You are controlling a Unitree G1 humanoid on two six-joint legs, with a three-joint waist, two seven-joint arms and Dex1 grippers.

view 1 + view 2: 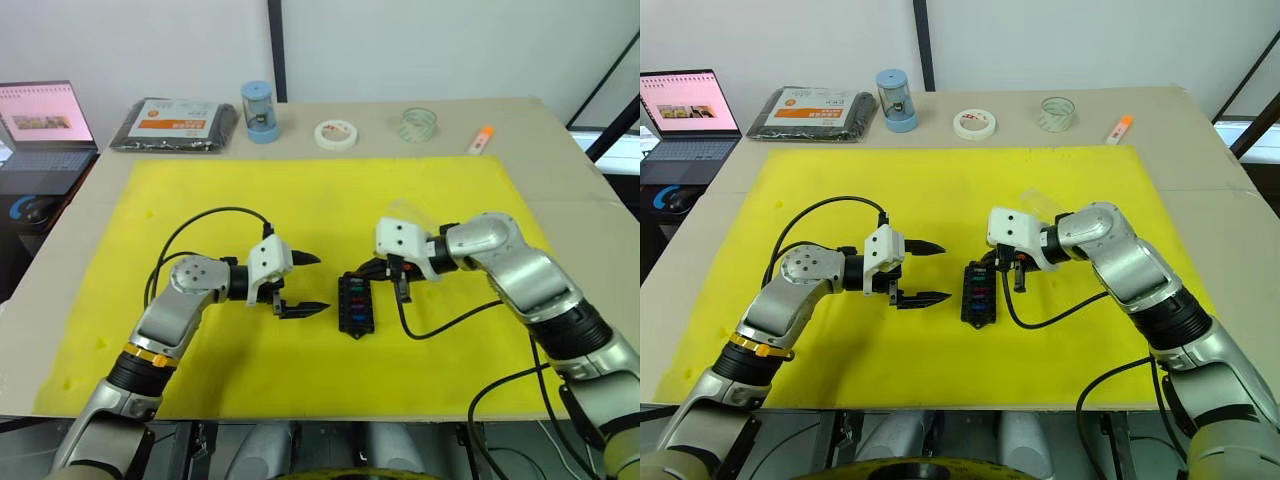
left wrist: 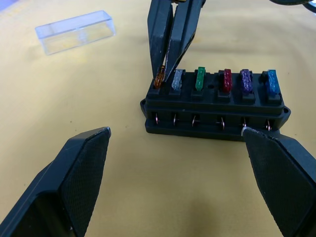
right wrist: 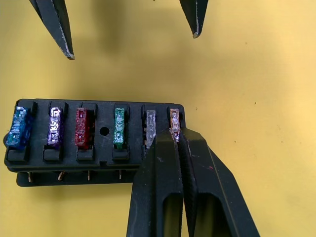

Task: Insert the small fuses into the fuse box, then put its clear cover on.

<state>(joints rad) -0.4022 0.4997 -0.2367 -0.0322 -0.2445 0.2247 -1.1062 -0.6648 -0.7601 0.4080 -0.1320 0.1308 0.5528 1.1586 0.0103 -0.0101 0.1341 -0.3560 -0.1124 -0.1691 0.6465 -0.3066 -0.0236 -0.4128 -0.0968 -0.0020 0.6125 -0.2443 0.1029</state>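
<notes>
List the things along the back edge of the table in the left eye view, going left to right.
Black packet with an orange label → blue cylindrical container → white tape roll → clear tape roll → small orange-tipped stick.

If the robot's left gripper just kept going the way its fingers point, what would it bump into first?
Probably the fuse box: it sits straight ahead of the open left gripper, roughly between its two fingers, with bare yellow mat in between.

Pale wall (image 1: pixel 420 40), tan tabletop (image 1: pixel 560 160), yellow mat (image 1: pixel 300 190), possibly a laptop (image 1: pixel 40 125)
</notes>
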